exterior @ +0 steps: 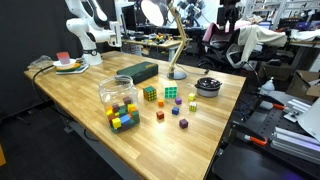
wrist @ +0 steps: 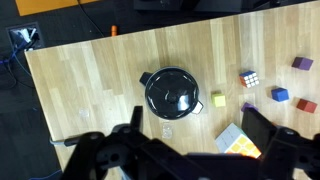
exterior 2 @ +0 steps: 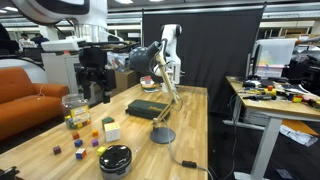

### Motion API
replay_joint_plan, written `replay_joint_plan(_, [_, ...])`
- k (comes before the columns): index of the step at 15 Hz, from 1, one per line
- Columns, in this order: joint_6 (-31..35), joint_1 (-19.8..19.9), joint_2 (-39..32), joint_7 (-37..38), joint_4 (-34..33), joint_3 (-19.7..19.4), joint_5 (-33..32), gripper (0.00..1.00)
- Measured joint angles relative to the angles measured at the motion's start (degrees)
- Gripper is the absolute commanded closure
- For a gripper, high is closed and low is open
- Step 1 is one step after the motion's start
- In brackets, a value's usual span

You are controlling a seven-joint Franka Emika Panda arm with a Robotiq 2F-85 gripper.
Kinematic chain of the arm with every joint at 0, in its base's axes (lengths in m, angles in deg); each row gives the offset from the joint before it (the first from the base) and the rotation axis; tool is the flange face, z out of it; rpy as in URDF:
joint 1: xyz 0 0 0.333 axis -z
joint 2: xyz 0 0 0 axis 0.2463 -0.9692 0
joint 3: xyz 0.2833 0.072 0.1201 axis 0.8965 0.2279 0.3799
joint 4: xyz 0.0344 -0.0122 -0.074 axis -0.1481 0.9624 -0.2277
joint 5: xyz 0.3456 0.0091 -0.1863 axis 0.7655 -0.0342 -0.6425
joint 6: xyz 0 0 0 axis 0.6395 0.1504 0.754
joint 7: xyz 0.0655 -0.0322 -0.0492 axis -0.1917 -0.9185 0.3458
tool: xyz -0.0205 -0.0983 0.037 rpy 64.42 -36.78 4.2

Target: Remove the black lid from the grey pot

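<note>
The black lid [wrist: 175, 90] sits on the grey pot [wrist: 148, 78], with a knob in its middle. The covered pot stands on the wooden table and shows in both exterior views: near the table's edge [exterior: 208, 86] and at the front [exterior 2: 115, 158]. My gripper [wrist: 197, 135] is open and empty. It hangs high above the table, with the pot just beyond the fingertips in the wrist view. In an exterior view the gripper [exterior 2: 95, 88] hangs well above and apart from the pot. The arm is in sight in the exterior view that looks from the other end of the table.
A clear jar of coloured cubes [exterior: 118, 98], a dark rectangular box [exterior: 138, 72] and a desk lamp base [exterior: 176, 73] stand on the table. Puzzle cubes [wrist: 248, 78] [wrist: 238, 140] and small coloured cubes [wrist: 218, 100] lie beside the pot. The table edge [wrist: 30, 75] is nearby.
</note>
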Motion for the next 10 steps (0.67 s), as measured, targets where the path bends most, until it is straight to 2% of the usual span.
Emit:
replay_joint_plan(3, [0.7,0.0,-2.3,-0.4,-1.3,0.0,0.0,0.0])
replay_joint_plan(10, [0.7,0.0,-2.3,-0.5,-1.5,0.0,0.0,0.0])
